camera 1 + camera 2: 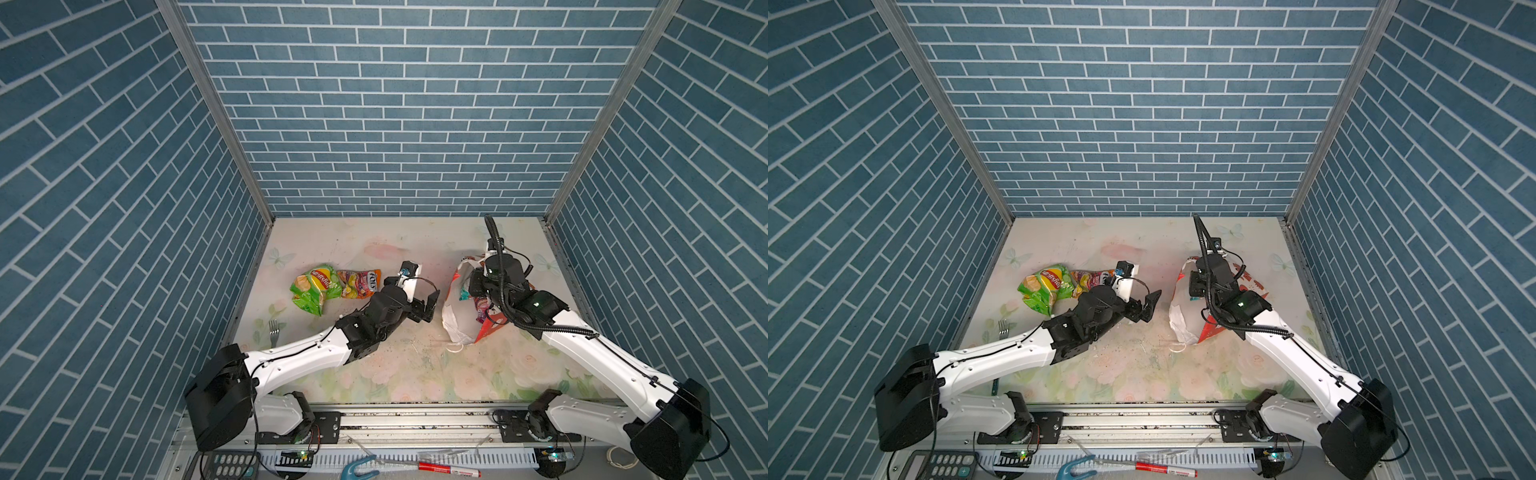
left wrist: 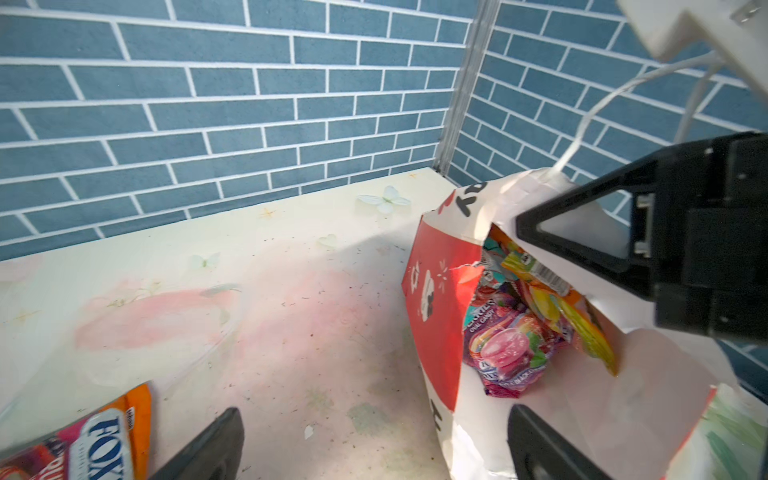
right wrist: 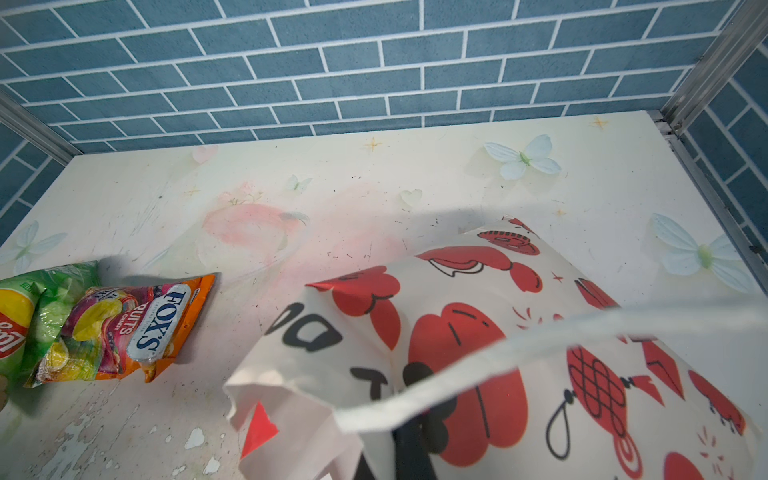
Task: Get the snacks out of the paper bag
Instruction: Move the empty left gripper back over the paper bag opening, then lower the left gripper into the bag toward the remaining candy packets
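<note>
Left end effector spread wide, right at the paper bag mouth. Right end effector pinched shut on the bag's upper rim. Packets inside. Lay's bag and orange FOX'S bag lie on the bench, left of the left end effector.

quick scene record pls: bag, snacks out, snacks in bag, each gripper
paper bag: mouth open toward left gripper
out on table: green Lay's bag, orange FOX'S bag, touching
inside bag: purple candy packet, yellow-green packet, others partly hidden
left gripper: open, empty, near bag mouth
right gripper: shut on paper bag rim
</note>
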### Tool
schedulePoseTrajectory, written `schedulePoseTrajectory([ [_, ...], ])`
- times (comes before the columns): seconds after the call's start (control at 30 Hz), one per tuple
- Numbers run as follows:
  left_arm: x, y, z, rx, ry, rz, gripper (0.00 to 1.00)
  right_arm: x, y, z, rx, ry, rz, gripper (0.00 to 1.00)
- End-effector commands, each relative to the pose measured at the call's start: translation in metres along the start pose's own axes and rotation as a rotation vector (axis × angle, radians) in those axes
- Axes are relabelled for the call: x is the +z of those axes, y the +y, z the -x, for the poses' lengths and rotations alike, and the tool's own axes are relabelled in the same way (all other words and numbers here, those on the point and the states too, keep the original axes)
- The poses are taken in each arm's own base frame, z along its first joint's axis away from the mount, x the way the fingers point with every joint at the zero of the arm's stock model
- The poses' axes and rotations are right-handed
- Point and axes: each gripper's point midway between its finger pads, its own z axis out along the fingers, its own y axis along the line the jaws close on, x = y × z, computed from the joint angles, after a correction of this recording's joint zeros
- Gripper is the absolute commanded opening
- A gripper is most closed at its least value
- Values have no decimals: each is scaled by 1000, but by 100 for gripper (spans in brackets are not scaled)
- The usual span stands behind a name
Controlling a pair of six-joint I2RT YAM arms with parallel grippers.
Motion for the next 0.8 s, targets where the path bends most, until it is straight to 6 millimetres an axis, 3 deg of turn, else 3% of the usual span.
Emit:
schedulePoseTrajectory([
  [0.0, 1, -16, -6, -26, -11, -101, 99, -5, -2, 10, 76, -40, -8, 0],
  [0.4, -5, -32, 4, -53, -77, -205, 95, -1, 1, 6, 91, -27, 6, 0],
  [0.53, -2, -35, -4, -45, -53, -223, 92, -1, 3, 7, 93, -28, 15, 0],
  [0.73, -3, -57, 3, -49, -86, -340, 83, -2, 7, 10, 96, -29, 31, 0],
  [0.77, -4, -58, -5, -50, -78, -357, 81, -2, 7, 10, 96, -29, 34, 0],
])
